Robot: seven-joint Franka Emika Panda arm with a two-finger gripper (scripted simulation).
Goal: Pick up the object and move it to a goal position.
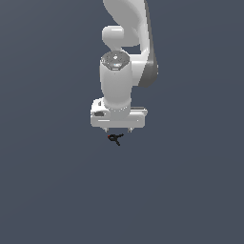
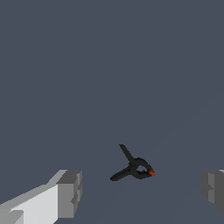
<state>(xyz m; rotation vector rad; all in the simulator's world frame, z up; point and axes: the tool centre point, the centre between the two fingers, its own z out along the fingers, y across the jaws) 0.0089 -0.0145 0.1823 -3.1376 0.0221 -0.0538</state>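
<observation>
The white arm's grey-tipped fingers [image 2: 70,192] stand wide apart, holding nothing. The tiny black forked clamp with a red tip [image 2: 134,167] lies between them, nearer neither, its prongs splayed across the gap.

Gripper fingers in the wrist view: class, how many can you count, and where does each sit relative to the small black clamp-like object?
2. One finger sits on one side of the black object, the other finger on the opposite side, partly cut off by the frame. Neither touches it.
</observation>
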